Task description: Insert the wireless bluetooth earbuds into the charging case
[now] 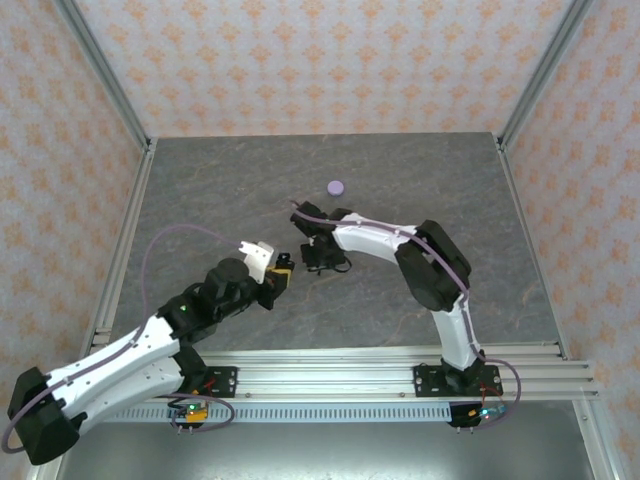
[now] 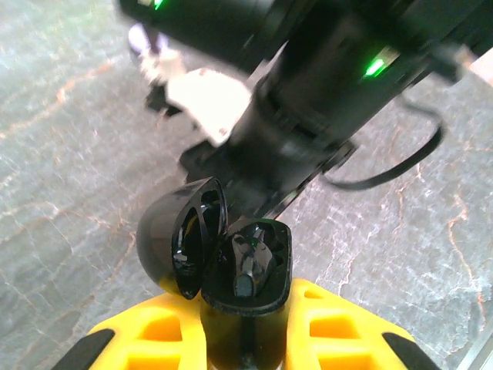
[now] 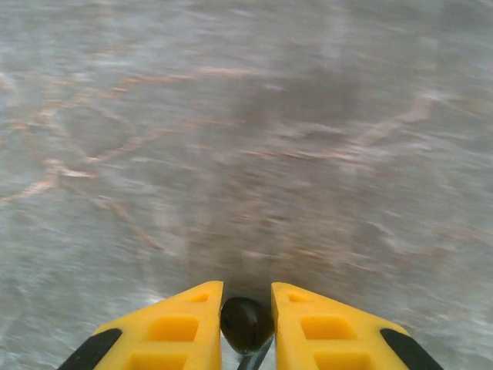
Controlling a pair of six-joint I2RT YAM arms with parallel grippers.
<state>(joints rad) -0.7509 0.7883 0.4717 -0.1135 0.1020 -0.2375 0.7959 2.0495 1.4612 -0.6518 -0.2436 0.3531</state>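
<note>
Nearest, the left hand (image 2: 246, 331) is squeezing tight on the base of the black charging case (image 2: 250, 270), whose lid is standing open; the right hand (image 3: 246, 293) is pinching a black earbud (image 3: 246, 324) over the tabletop (image 3: 231, 116), near that case; a lavender case (image 1: 337, 186) is lying farther back.

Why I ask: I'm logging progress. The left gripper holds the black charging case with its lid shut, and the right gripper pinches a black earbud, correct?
Not quite. The lid stands open on the black charging case, as the left wrist view shows. The rest holds: the left gripper grips that case and the right gripper pinches a black earbud.
</note>
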